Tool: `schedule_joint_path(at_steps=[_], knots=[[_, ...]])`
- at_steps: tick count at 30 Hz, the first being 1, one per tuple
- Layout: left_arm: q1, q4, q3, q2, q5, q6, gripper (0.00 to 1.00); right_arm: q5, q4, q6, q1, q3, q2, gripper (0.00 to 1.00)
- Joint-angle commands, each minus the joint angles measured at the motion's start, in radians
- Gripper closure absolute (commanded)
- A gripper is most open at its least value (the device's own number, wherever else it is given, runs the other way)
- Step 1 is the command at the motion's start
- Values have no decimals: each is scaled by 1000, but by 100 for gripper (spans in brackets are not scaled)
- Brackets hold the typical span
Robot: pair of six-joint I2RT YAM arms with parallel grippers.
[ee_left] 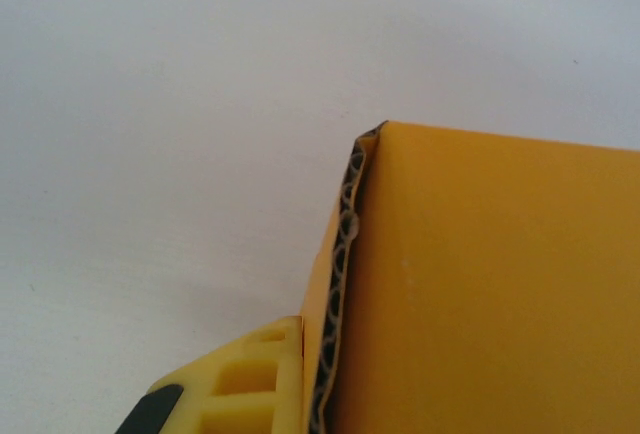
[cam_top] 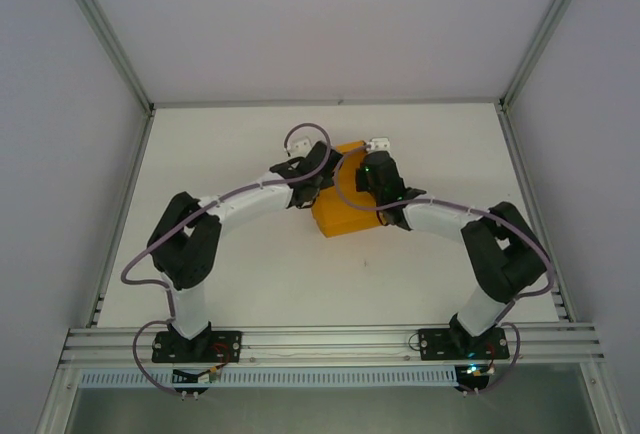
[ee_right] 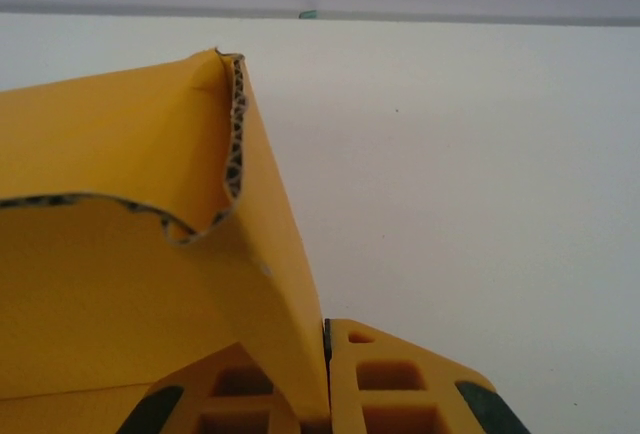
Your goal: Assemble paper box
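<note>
The paper box (cam_top: 345,212) is orange-yellow corrugated card, partly folded up, in the middle of the white table. My left gripper (cam_top: 305,182) is at its left far corner and my right gripper (cam_top: 376,176) at its right far side. In the left wrist view a box wall (ee_left: 480,284) lies flat against one yellow finger (ee_left: 245,379); the other finger is hidden behind the card. In the right wrist view my right gripper (ee_right: 326,339) is shut on a raised box wall (ee_right: 270,254), pinched between both fingers. A curled flap (ee_right: 100,144) rises to its left.
Nothing lies just behind the box. White enclosure walls and aluminium posts (cam_top: 100,29) bound the table (cam_top: 250,274) on three sides. A metal rail (cam_top: 330,339) runs along the near edge by the arm bases.
</note>
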Motion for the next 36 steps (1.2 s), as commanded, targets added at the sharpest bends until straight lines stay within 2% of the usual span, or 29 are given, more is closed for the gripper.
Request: schedule_joint_path(at_steps=[1,5,7,9,10,11,13,14,17,18,20,22,28,32,36], knots=[[48,-214,22,34,-252,-175,100,290,-21,98,-37,28,30,100],[54,-278,65,70,-238,-198,100,328,-46,129,-32,51,49,100],[55,-166,20,47,-163,-116,100,282,-29,120,-33,44,41,100],[53,23,-48,13,-59,37,100,179,-4,100,-33,30,16,94],[55,55,-54,5,-21,83,100,121,18,83,-33,16,0,90],[55,84,-55,1,30,152,100,52,34,75,-33,1,-20,82],[56,85,-41,-3,79,205,100,-104,36,33,-33,-23,-66,67],[58,85,-33,-8,99,236,100,-196,25,7,-34,-35,-99,47],[69,85,-4,-21,188,365,100,-449,-98,-21,-34,-56,-217,9],[72,86,0,-26,210,420,100,-499,-131,-5,-33,-65,-257,0],[77,71,17,-37,268,559,100,-550,-195,28,-33,-87,-344,0],[91,6,50,-42,358,723,100,-506,-282,90,-34,-97,-431,0],[101,-491,187,-29,671,1322,100,-292,-667,210,-44,-61,-641,0],[69,-674,208,-37,668,1499,100,-244,-792,245,-59,-70,-694,0],[13,-694,220,-2,547,1505,100,-226,-858,259,-69,-74,-703,0]])
